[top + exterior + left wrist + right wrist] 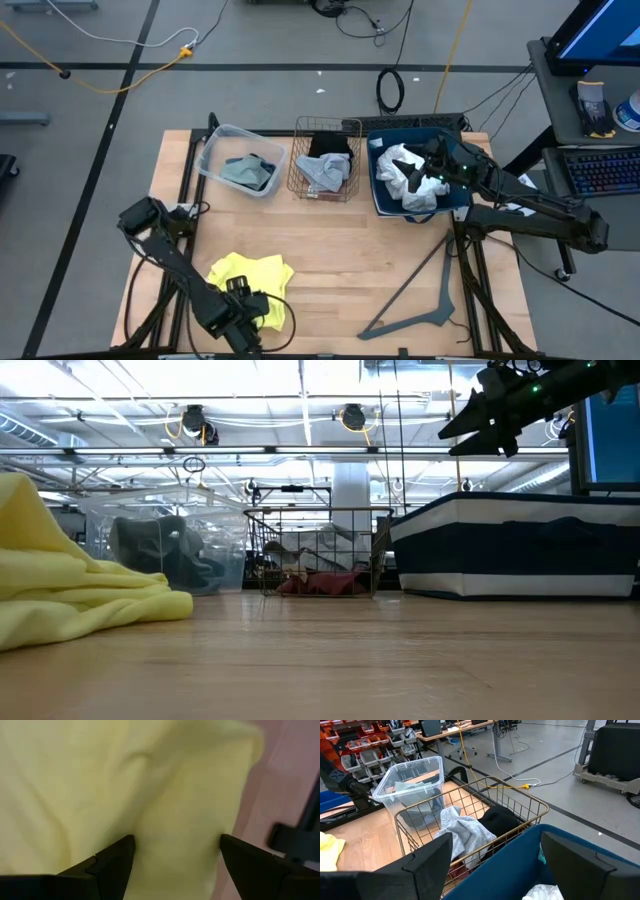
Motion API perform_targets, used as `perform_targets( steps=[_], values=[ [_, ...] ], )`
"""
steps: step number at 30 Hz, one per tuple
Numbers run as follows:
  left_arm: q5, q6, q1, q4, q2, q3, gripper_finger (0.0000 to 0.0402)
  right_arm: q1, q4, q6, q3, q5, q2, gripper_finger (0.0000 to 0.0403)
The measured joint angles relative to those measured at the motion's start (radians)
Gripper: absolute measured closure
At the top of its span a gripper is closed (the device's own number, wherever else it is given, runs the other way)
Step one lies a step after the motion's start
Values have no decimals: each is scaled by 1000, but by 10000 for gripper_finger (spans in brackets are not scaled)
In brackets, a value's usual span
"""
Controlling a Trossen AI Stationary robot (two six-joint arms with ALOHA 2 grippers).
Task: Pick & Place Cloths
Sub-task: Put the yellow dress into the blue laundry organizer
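Observation:
A bright yellow cloth (250,275) (70,590) lies crumpled on the table near its near-left corner. My left gripper (252,308) (175,845) is open and close above it, with the yellow cloth (100,780) filling its view between the fingers. My right gripper (428,168) (478,415) (495,845) is open and hovers above the blue bin (380,200), where a white cloth (405,180) (545,892) lies. Light grey, black and maroon cloths sit in the wire basket (300,160). A blue-grey cloth lies in the clear tub (215,150). My left gripper comes down on the yellow cloth from above, its open fingers (115,860) standing apart over a fold near the cloth's near-right part (175,820). I cannot tell whether the fingertips touch the fabric. The cloth lies bunched on the table.
A thin grey hanger (420,295) lies on the table's near-right part. The clear tub (410,770), wire basket (470,795) and blue bin (520,855) stand in a row along the far edge. Bare wood stretches between them and the yellow cloth.

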Motion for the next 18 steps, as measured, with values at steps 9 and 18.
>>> perform_targets(
  steps=[9, 18],
  values=[
    [28, 70, 9, 8, 170, 10, 103, 0, -6, 0, 0, 0, 0, 108],
    [-55, 53, 28, 49, 165, 2, 125, 0, -6, 1, 0, 0, 0, 108]
  ],
)
